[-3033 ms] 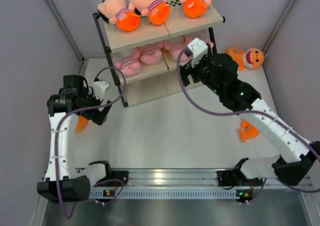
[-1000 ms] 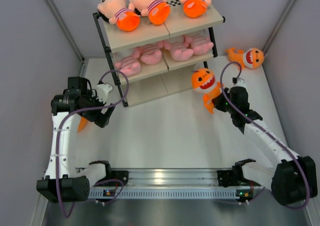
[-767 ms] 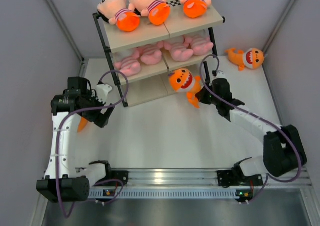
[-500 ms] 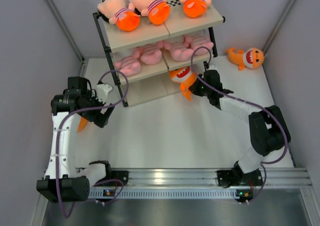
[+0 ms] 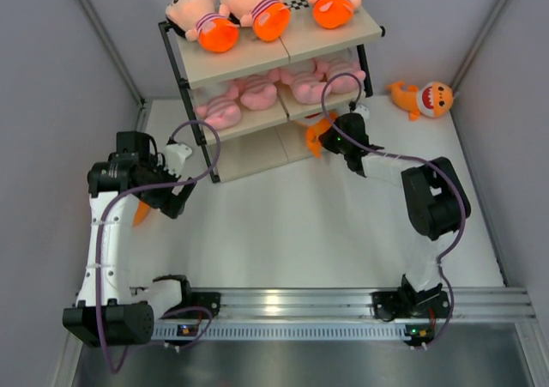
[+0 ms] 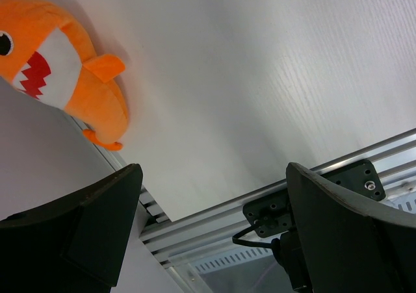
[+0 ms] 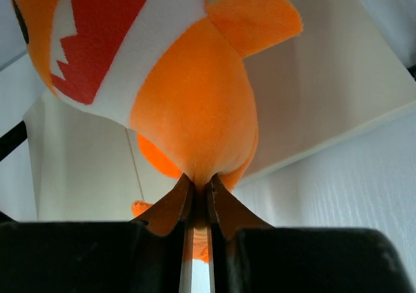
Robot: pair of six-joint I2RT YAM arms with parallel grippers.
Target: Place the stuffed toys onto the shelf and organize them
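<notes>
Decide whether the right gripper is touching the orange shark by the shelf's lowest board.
Touching. The right wrist view shows the right gripper pinched shut on the narrow tail end of the orange shark, with plush squeezed between its fingertips.

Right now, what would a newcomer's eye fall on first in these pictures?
The orange plush shark with a red mouth, pinched at its lower end by the shut right gripper, close before the lower part of the black-framed, beige-boarded three-tier shelf. Then three peach-headed dolls on the top tier and pink plush animals on the middle one. A second orange shark lies on the table, far right.
</notes>
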